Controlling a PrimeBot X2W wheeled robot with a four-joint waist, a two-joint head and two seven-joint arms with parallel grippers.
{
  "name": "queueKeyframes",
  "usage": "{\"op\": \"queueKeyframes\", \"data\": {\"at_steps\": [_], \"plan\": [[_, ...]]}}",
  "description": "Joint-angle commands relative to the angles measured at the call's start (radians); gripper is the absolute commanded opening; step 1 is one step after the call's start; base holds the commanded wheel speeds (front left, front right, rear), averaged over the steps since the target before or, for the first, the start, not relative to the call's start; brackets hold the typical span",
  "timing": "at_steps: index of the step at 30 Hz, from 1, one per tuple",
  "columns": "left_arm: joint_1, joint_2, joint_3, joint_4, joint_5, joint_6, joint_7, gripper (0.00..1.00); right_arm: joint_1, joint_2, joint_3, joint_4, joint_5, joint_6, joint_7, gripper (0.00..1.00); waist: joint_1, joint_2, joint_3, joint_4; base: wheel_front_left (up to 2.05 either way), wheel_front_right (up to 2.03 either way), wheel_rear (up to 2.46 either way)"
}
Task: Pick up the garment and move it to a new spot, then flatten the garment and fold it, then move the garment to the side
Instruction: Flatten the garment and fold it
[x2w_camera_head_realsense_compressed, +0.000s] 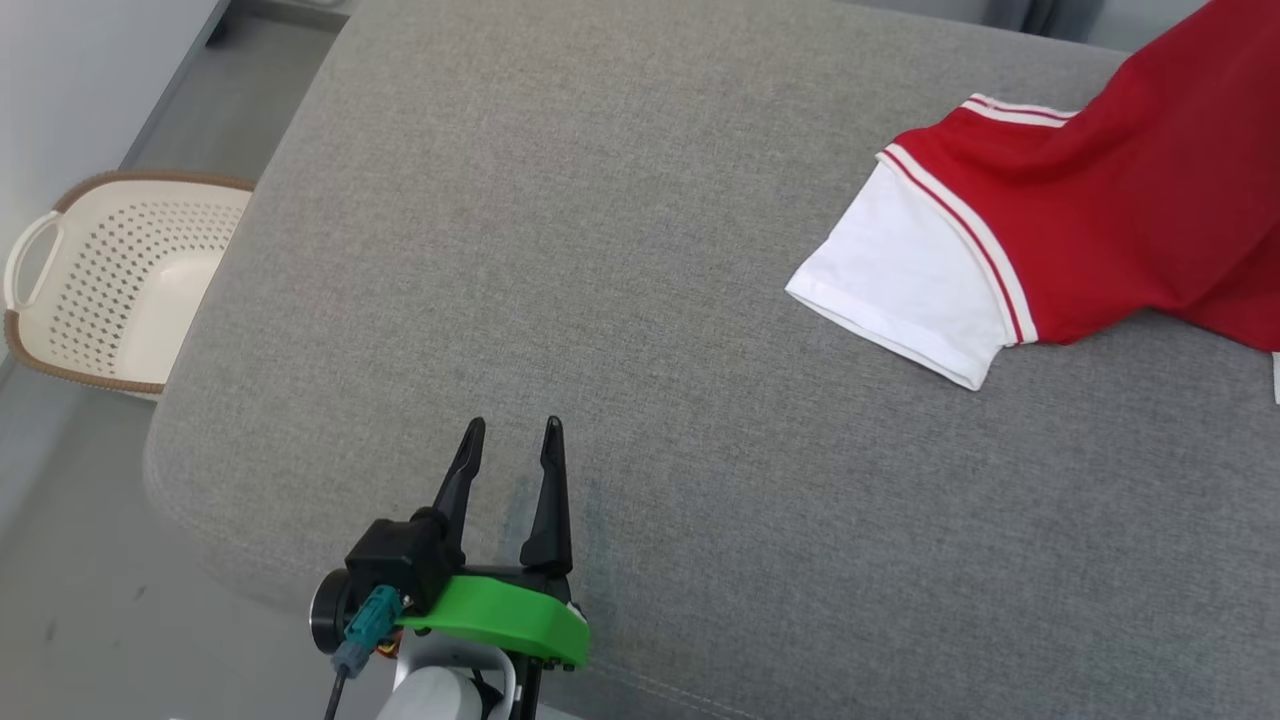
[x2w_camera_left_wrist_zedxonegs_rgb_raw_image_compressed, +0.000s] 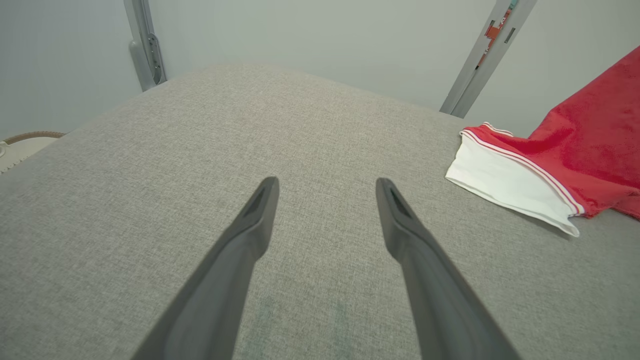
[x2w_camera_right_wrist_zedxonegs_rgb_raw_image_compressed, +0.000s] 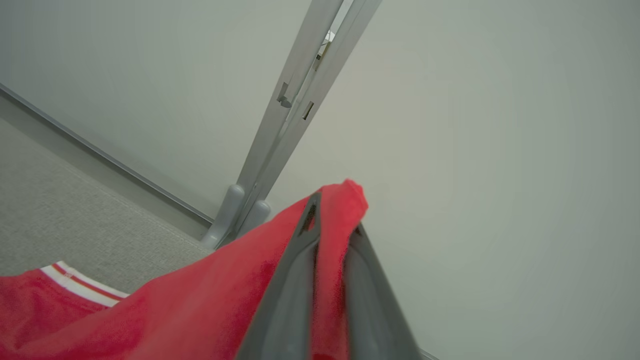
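The garment is a red shirt with white sleeves and white stripes. It hangs from the upper right, and one white sleeve rests on the grey cushion. In the right wrist view my right gripper is shut on a fold of the red garment, lifted above the cushion. My left gripper stands open low over the cushion's near left part, with nothing between its fingers. The left wrist view shows the garment well to the right of my left gripper.
A cream perforated laundry basket stands on the floor to the left of the cushion. The cushion's left edge curves down beside my left gripper. A grey metal post rises against the pale wall behind.
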Motion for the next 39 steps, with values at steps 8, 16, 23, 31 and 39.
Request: {"op": "queueKeyframes", "data": {"at_steps": [8,16,23,31,39], "plan": [[-0.028,0.001,0.011,-0.004,0.008,0.009,0.0,1.0,-0.03,0.087,-0.005,0.114,-0.047,-0.002,-0.127,1.0,0.0,0.0,0.036,-0.025,0.0,0.0,0.0],[-0.016,0.002,0.041,0.012,0.04,0.003,0.0,1.0,0.03,0.143,0.009,0.162,0.029,-0.002,-0.251,1.0,0.0,0.0,-0.031,-0.131,0.0,0.0,0.0],[0.015,0.002,0.079,0.034,0.063,-0.009,0.0,1.0,0.201,0.189,-0.03,0.141,0.129,-0.002,-0.334,1.0,0.0,0.0,-0.11,-0.219,0.0,0.0,0.0],[0.022,0.002,0.116,0.061,0.09,-0.024,0.0,1.0,0.493,0.276,-0.164,-0.066,0.203,-0.002,-0.353,1.0,0.0,0.0,-0.161,-0.281,0.0,0.0,0.0],[0.043,0.002,0.128,0.104,0.079,-0.038,0.0,1.0,0.82,0.419,-0.322,-0.353,0.152,-0.002,-0.353,1.0,0.0,0.0,-0.225,-0.296,0.0,0.0,0.0]]}}
